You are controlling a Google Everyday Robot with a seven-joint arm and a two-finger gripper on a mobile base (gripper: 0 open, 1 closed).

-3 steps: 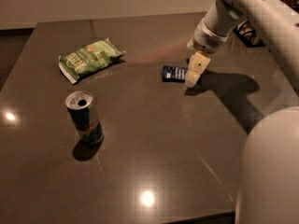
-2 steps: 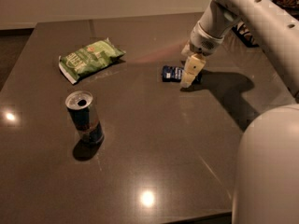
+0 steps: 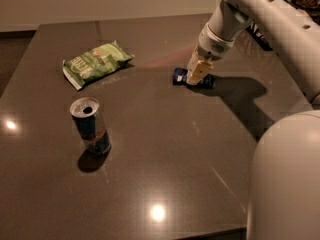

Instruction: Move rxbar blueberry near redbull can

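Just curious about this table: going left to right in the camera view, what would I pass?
Drink can → blue snack bar, with the gripper right over it → robot's white body.

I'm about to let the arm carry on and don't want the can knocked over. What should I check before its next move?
1. Gripper down at the rxbar blueberry: ok.
2. Bar actually gripped: cannot tell.
3. Redbull can upright: ok, standing at front left.
4. Straight path from bar to can free: looks ok; the chip bag lies farther back.
5. Bar near can: not ok, they are far apart across the table.
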